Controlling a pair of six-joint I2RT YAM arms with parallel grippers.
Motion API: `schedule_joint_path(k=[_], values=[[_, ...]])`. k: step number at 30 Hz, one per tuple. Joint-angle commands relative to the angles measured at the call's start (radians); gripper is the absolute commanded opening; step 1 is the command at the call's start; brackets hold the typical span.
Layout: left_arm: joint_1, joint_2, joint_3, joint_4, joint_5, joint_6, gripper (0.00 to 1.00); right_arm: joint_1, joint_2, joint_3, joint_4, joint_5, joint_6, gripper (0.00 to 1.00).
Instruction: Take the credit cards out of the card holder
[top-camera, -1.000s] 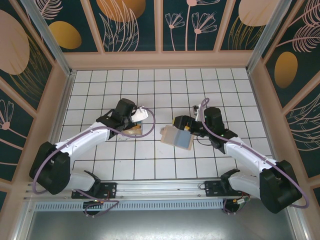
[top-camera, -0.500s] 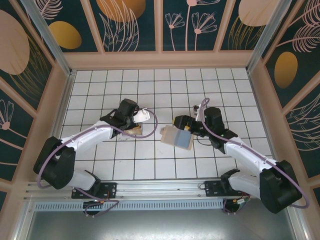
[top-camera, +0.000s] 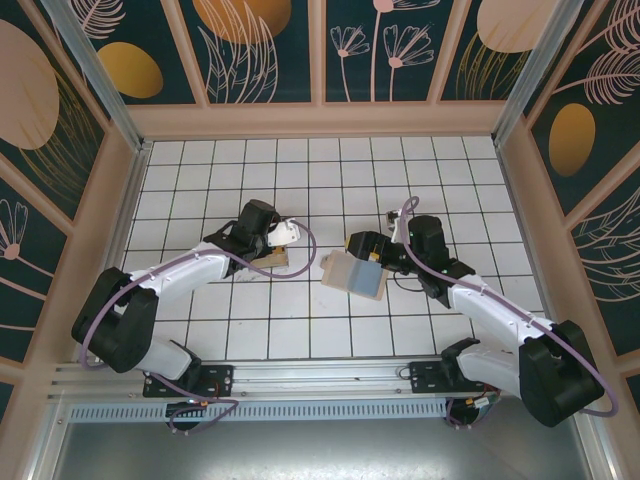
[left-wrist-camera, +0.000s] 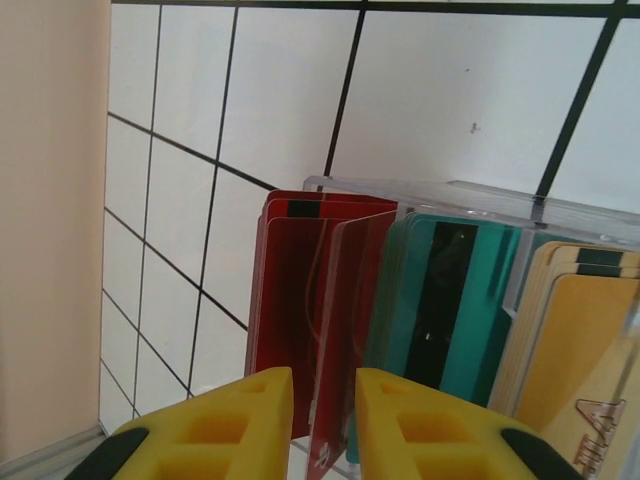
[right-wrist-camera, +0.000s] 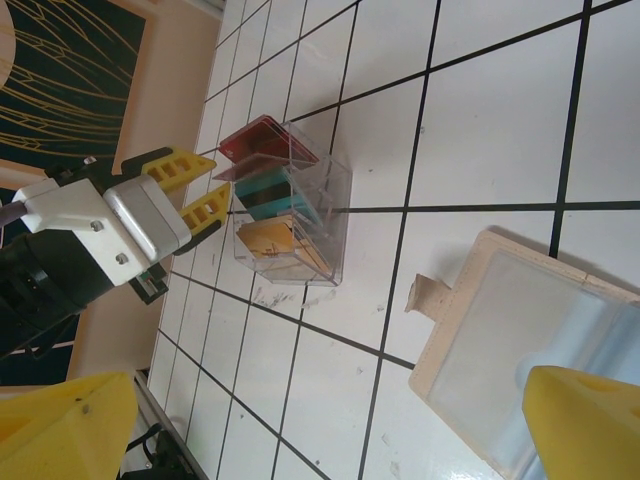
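A clear plastic tray (left-wrist-camera: 470, 192) holds upright credit cards: red ones (left-wrist-camera: 285, 290), teal ones (left-wrist-camera: 440, 300) and tan ones (left-wrist-camera: 575, 330). My left gripper (left-wrist-camera: 325, 385) hangs over the tray's red end. Its yellow fingers stand slightly apart around the edge of one red card, with a gap showing on the left side. The tray (right-wrist-camera: 325, 215) and the left gripper (right-wrist-camera: 205, 185) also appear in the right wrist view. The card holder (right-wrist-camera: 520, 350) lies flat on the tiles, pale blue face up inside a tan border. My right gripper (right-wrist-camera: 330, 420) is wide open above it, holding nothing.
From above, the tray (top-camera: 268, 258) sits left of centre and the card holder (top-camera: 355, 275) just right of centre, with the left gripper (top-camera: 285, 232) and the right gripper (top-camera: 362, 247) beside them. Wooden walls (top-camera: 110, 200) enclose the white tiled floor.
My left gripper's jaws have parted a little around the red card in the tray, and the left arm has shifted slightly right. The right arm and the card holder have not moved.
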Motion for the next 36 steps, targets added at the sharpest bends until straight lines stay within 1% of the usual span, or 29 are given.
schedule_joint_path(k=[1,5,9,11,17,19,24,25,26,27,28,29,30,33,36], values=[[0.013,0.009,-0.016,0.064,-0.025,0.001,0.24,-0.004,-0.022,-0.018,0.036,0.001,-0.004,0.99],[0.03,0.012,-0.016,0.085,-0.016,-0.019,0.24,-0.004,-0.025,-0.023,0.039,0.0,0.002,0.99],[0.035,0.026,-0.024,0.146,-0.05,-0.021,0.25,-0.003,-0.033,-0.026,0.04,0.001,0.005,0.99],[0.045,0.041,-0.011,0.155,-0.051,-0.037,0.25,-0.002,-0.034,-0.027,0.039,0.001,0.007,0.99],[0.05,0.066,0.026,0.147,-0.042,-0.08,0.25,-0.003,-0.044,-0.035,0.036,0.001,0.008,0.99],[0.05,0.051,0.043,0.118,-0.019,-0.1,0.25,-0.002,-0.055,-0.039,0.033,0.005,0.007,0.99],[0.049,-0.018,0.071,0.067,0.026,-0.174,0.3,-0.003,-0.067,-0.046,0.02,0.023,0.007,0.99],[0.05,-0.037,0.074,0.06,0.032,-0.195,0.35,-0.004,-0.068,-0.046,0.014,0.03,0.005,0.99],[0.049,-0.056,0.077,0.053,0.036,-0.218,0.44,-0.004,-0.068,-0.043,0.009,0.039,0.002,0.99],[0.049,-0.073,0.079,0.048,0.041,-0.24,0.56,-0.004,-0.068,-0.041,0.004,0.049,0.0,0.99],[0.05,-0.092,0.081,0.044,0.042,-0.265,0.75,-0.005,-0.069,-0.036,-0.005,0.062,-0.002,0.99],[0.049,-0.11,0.082,0.041,0.041,-0.292,0.89,-0.005,-0.07,-0.032,-0.017,0.08,-0.008,0.99],[0.049,-0.125,0.083,0.04,0.034,-0.322,0.98,-0.007,-0.072,-0.025,-0.028,0.094,-0.014,0.99],[0.049,-0.171,0.078,0.045,-0.003,-0.445,0.98,-0.009,-0.078,0.0,-0.075,0.158,-0.035,0.99],[0.05,-0.228,0.063,0.049,-0.031,-0.608,0.99,-0.01,-0.08,0.028,-0.125,0.238,-0.059,0.99]])
